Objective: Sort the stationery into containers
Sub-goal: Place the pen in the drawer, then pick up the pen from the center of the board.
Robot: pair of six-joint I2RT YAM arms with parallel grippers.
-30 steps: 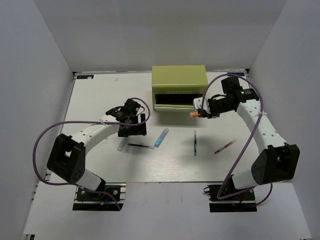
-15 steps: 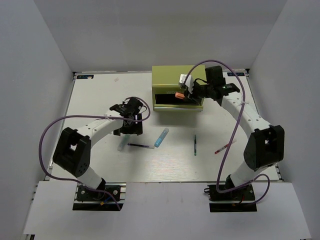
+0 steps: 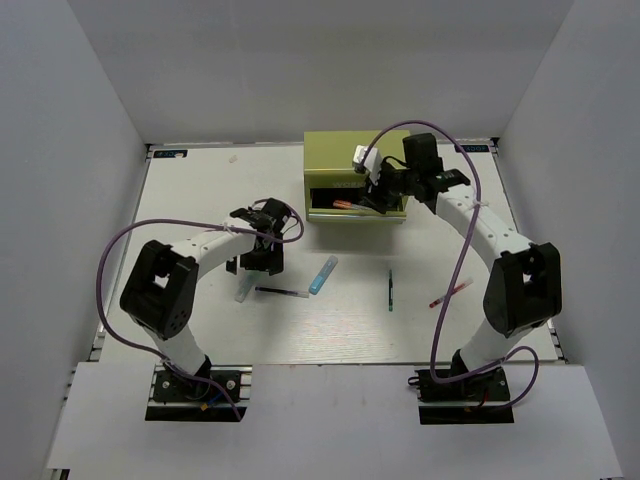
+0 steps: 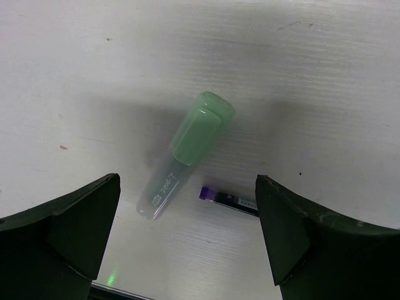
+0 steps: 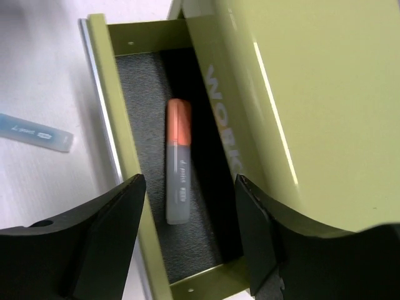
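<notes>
The orange marker (image 5: 177,169) lies free in the open drawer (image 5: 119,144) of the olive chest (image 3: 358,160), far on the surface (image 3: 200,190). The right jaws hang apart above it, empty. Further left and nearer, the left jaws stand wide apart over the light-green marker (image 4: 187,150), beside a black pen (image 4: 230,200).

Spread wide: left claw (image 4: 187,206), right claw (image 5: 190,194).

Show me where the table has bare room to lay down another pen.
Bare: the far-left table between the chest and the left edge, and the near strip along the table's front edge. Crowded: the middle band from the light-green marker to the red pen, and the open drawer, where the right end effector hangs.
</notes>
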